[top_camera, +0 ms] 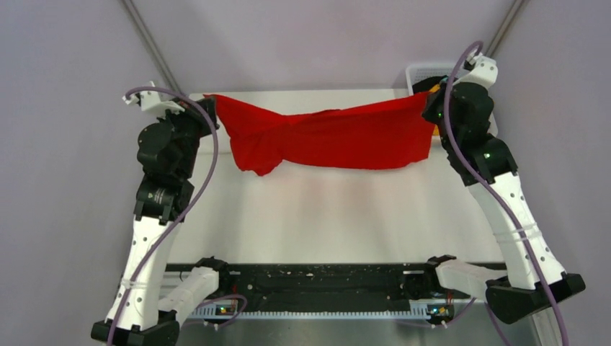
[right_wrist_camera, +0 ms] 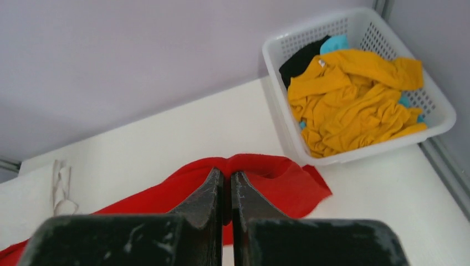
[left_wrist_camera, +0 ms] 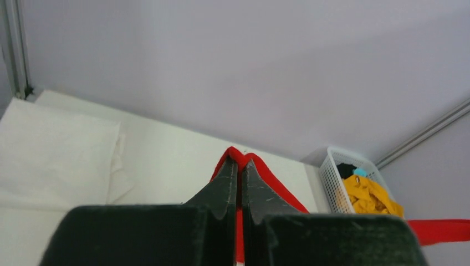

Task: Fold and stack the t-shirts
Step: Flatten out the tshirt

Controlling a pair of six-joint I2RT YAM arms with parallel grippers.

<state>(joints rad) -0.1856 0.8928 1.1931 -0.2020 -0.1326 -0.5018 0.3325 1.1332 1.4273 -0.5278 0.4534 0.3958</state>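
Note:
A bright red t-shirt [top_camera: 339,137] hangs stretched in the air over the far side of the table, sagging in the middle, with a bunched fold dangling near its left end. My left gripper [top_camera: 209,107] is shut on its left end; the left wrist view shows red cloth [left_wrist_camera: 277,183] pinched at the left gripper [left_wrist_camera: 239,163]. My right gripper [top_camera: 432,99] is shut on the right end, where the red cloth [right_wrist_camera: 288,185] wraps over the right gripper [right_wrist_camera: 227,173]. A white t-shirt [left_wrist_camera: 55,149] lies flat on the table at the left. An orange-yellow t-shirt [right_wrist_camera: 354,94] and a black one [right_wrist_camera: 299,61] lie in the basket.
The white lattice basket [right_wrist_camera: 277,100] stands at the table's far right corner [top_camera: 418,76], close behind the right gripper, and also holds a bit of turquoise cloth [right_wrist_camera: 335,43]. Grey walls close in the table at the back and sides. Both arm bases sit on the black rail [top_camera: 324,285] at the near edge.

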